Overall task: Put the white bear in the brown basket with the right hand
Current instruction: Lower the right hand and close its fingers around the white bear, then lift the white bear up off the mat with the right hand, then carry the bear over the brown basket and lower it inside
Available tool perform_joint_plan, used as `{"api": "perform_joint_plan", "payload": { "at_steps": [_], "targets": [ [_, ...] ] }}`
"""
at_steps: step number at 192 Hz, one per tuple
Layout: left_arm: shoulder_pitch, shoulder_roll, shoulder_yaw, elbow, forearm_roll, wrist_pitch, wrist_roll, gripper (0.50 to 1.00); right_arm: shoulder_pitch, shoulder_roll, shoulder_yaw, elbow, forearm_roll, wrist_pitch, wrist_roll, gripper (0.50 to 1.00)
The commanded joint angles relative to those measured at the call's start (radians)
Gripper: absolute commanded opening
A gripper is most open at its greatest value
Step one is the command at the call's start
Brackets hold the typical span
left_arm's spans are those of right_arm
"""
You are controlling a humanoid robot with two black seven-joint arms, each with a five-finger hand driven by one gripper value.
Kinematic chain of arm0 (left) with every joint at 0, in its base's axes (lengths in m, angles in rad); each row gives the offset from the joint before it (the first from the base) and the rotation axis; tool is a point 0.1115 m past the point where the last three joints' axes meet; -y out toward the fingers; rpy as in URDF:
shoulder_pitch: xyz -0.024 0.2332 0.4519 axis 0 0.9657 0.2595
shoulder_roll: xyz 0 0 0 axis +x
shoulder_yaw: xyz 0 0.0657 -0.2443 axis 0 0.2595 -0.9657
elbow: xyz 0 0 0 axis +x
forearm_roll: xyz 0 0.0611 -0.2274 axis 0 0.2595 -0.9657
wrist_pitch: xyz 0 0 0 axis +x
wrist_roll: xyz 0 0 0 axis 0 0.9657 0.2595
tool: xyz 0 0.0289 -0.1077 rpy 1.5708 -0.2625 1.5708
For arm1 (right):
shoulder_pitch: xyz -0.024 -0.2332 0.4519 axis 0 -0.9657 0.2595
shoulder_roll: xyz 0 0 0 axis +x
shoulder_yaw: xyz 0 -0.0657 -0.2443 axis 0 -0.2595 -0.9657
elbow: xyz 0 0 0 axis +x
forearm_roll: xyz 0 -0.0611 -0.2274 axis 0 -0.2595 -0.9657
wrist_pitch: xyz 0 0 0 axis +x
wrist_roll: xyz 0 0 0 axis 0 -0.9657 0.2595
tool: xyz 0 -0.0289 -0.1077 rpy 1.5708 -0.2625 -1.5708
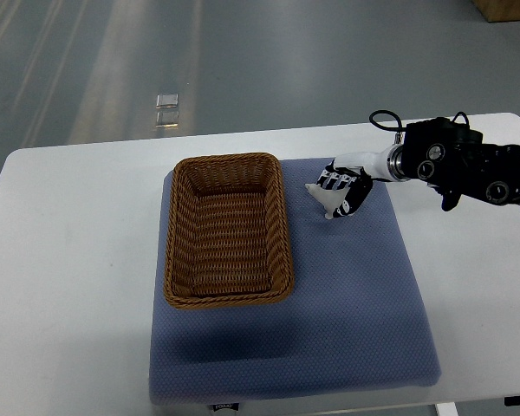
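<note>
The brown wicker basket point(229, 230) sits empty on the left half of a blue mat point(347, 303). Just right of its far right corner, my right hand point(342, 191) reaches in from the right edge with its black and white fingers curled over the white bear point(324, 198). Only a small white part of the bear shows below and to the left of the fingers; the rest is hidden by the hand. The bear is at or just above the mat surface, a short gap away from the basket's rim. I cannot tell whether it is lifted.
The mat lies on a white table point(69, 260) whose far edge runs behind the basket. The black forearm with a cable loop point(383, 118) lies over the table's right side. Grey floor with a small clear object point(166, 109) lies beyond.
</note>
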Motion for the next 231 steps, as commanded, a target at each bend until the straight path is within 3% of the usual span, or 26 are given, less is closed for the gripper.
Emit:
{"api": "perform_joint_plan", "payload": {
  "at_steps": [1,9,24,76,157,190,231],
  "targets": [
    [0.0,0.0,0.0,0.0,0.0,0.0,0.0,1.0,-0.001,0.0,-0.002,0.0,0.0,0.0,0.0,0.66],
    [0.0,0.0,0.0,0.0,0.0,0.001,0.0,1.0,-0.001,0.0,-0.002,-0.002,-0.002,0.0,0.0,0.623],
    [0.0,0.0,0.0,0.0,0.0,0.0,0.0,1.0,0.001,0.0,-0.002,0.0,-0.008,0.0,0.0,0.5],
    [0.001,0.0,0.0,0.008,0.0,0.001,0.0,1.0,0.035,-0.048,0.008,0.002,-0.002,0.011,0.0,0.5],
    [0.0,0.0,0.0,0.0,0.0,0.001,0.0,1.0,0.366,-0.232,0.012,0.161,0.116,0.098,-0.002,0.5],
    [0.0,0.0,0.0,-0.002,0.0,0.001,0.0,1.0,0.412,-0.201,0.005,0.167,0.116,0.1,-0.002,0.5],
    [0.0,0.0,0.0,0.0,0.0,0.0,0.0,1.0,0.418,-0.008,-0.003,0.136,0.153,0.046,0.003,0.5]
  ]
}}
